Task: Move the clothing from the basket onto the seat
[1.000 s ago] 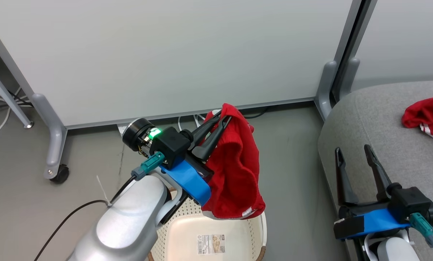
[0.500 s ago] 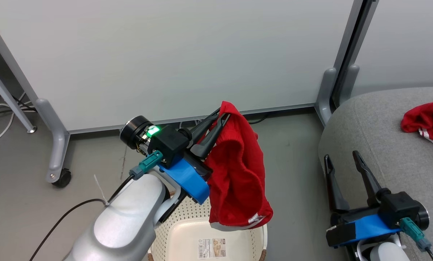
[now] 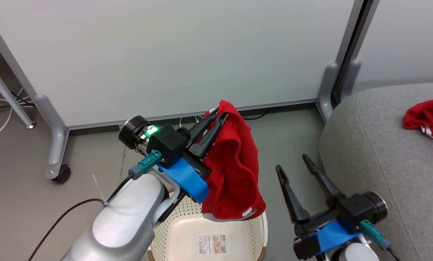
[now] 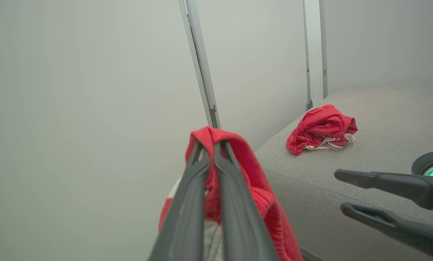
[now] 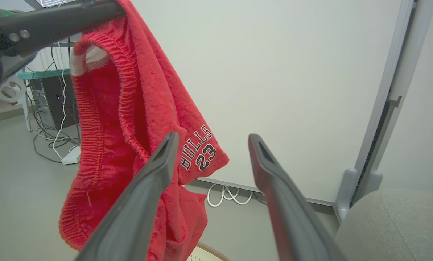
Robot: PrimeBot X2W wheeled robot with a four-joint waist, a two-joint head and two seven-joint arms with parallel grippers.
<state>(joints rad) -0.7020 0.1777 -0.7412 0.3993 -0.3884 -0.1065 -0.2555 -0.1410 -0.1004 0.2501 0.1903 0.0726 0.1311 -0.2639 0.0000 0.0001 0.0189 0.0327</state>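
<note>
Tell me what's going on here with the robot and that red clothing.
The left gripper is shut on a red garment, holding it up so it hangs above the basket, where a paper label shows on the bottom. The right gripper is open and empty, beside the grey sofa. A second red garment already lies on the sofa.

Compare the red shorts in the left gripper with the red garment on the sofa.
The red shorts hang full length from the shut left gripper, over the basket; the red garment lies crumpled on the grey sofa, in no gripper. The shorts show a BULLS 23 print; the sofa garment shows white striped trim. Both are bright red fabric.
</note>
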